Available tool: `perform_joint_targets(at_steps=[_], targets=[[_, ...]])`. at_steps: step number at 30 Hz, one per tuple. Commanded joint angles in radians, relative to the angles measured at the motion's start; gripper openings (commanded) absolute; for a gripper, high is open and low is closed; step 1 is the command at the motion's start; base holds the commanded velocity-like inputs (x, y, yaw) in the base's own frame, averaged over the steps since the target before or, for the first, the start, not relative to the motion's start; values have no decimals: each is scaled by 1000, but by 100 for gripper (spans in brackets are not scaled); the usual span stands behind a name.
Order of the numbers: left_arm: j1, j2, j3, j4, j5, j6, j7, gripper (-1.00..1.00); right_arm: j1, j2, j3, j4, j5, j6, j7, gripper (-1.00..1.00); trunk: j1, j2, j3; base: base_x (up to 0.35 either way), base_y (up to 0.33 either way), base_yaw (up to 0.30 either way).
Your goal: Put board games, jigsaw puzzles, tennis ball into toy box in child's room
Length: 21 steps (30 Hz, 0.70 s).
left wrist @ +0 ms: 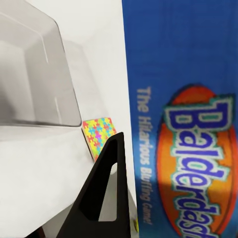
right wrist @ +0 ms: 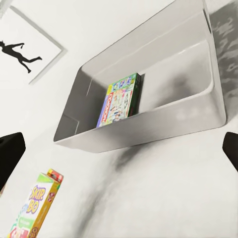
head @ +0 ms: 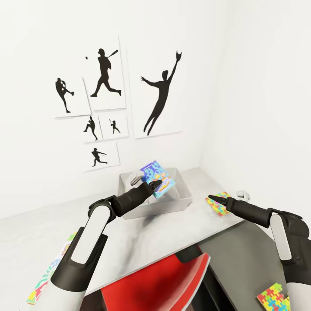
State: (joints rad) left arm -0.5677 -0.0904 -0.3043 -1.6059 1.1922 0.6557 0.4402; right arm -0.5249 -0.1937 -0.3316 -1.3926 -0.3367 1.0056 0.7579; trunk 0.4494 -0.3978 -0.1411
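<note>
blue game box [head: 158, 178] sits gripped in the left gripper [head: 154, 186], right above the toy box [head: 185, 204] at picture middle; right gripper [head: 212, 198] waits open, empty, beside.

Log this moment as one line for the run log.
left pincer: shut on blue Balderdash box over toy box | right pincer: open, near jigsaw puzzle | Monopoly box: in bin

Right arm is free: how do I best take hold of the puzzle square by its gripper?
The thin multicoloured jigsaw puzzle square lies flat on the light grey desk near the edge. Probably come from above with the right gripper, pinching two opposite edges; it is too flat for a side approach.
</note>
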Motion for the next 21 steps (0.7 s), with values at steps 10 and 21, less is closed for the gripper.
perform_joint_targets(at_steps=[10,21], targets=[[-1,0,-2,0,11,1,6,-100,-1,0,-1,0,4,4,6,100,1,-2,-2,1,0,23],[0,0,-6,-1,11,1,4,-100,0,0,-1,-4,4,3,7,100,1,-2,-2,167,0,4]])
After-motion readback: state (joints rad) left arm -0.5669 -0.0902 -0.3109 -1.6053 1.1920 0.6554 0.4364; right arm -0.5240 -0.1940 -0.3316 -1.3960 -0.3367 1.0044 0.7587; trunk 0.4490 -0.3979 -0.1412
